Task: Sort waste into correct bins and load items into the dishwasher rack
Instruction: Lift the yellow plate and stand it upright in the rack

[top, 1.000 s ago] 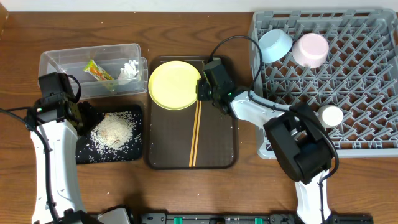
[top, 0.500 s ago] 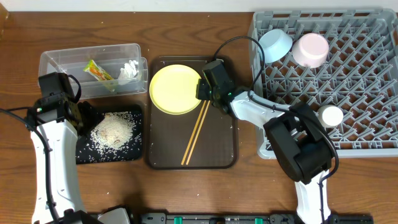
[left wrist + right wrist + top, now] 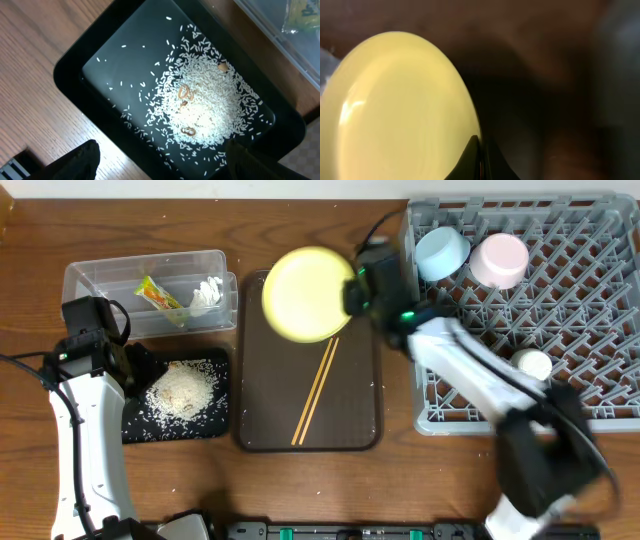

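Yellow and glossy, your round plate (image 3: 300, 295) shows smooth and motion-blurred over the far end of the dark brown serving tray (image 3: 355, 420), just left of the grey pegged plastic rack (image 3: 570, 320). Your right gripper (image 3: 352, 292) is clamped on the plate's right rim. Thin wooden chopsticks (image 3: 315, 392) lie slanted on that tray. Your left gripper (image 3: 128, 367) hangs spread wide over white rice grains (image 3: 205, 105) heaped in the matte black tray (image 3: 75, 65).

The yellow plate (image 3: 305, 295) hangs tilted, chopsticks (image 3: 316, 392) lie diagonal, blue bowl (image 3: 442, 252) and pink bowl (image 3: 499, 260) in rack (image 3: 580, 330).
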You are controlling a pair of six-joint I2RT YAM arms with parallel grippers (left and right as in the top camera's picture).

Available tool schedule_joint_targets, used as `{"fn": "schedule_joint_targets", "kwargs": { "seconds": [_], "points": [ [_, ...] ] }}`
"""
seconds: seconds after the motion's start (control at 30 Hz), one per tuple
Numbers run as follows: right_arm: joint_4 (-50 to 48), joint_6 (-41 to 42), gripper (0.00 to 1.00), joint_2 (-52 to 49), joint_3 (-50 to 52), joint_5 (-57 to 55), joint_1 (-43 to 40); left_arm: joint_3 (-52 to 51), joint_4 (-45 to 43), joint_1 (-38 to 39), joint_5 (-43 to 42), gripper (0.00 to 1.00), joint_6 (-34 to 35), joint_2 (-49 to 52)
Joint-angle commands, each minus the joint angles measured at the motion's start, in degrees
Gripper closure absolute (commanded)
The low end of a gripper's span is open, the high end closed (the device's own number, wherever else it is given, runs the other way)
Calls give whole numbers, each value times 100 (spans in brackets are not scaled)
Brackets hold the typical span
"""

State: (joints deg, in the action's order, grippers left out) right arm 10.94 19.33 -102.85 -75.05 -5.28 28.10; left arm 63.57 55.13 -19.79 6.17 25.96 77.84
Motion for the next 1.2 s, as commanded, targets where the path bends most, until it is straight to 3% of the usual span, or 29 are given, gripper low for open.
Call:
{"fn": "schedule_joint_targets", "kwargs": {
  "seconds": [0.0, 0.23, 0.47, 0.83, 1.07, 1.1, 1.13, 1.17],
  "points": [
    [382, -1176, 99, 820, -105, -817, -295, 42, 7, -17, 28, 17, 96, -37],
    [835, -2575, 99, 1932, -105, -2717, -879, 42, 4, -17, 28, 17, 96, -37],
    [1169, -3895, 99, 2138, -103, -4448, -1211, 42, 4, -17, 26, 17, 96, -37],
    [2181, -3757, 99, 1462, -101, -4533, -1276, 42, 7, -7, 26, 17, 96, -37],
    [2194, -2964, 99, 1073, -101, -4341, -1241, 42, 7, -7, 26, 17, 96, -37],
    [2192, -2778, 98, 1075, -101, -4168, -1226, 42, 7, -4, 26, 17, 96, -37],
    [2181, -2638, 83, 1099, -103, -4004, -1220, 42, 7, -7, 26, 17, 96, -37],
    [2155, -2479, 61, 1134, -103, -3801, -1213, 42, 7, -7, 26, 17, 96, -37]
  ]
}}
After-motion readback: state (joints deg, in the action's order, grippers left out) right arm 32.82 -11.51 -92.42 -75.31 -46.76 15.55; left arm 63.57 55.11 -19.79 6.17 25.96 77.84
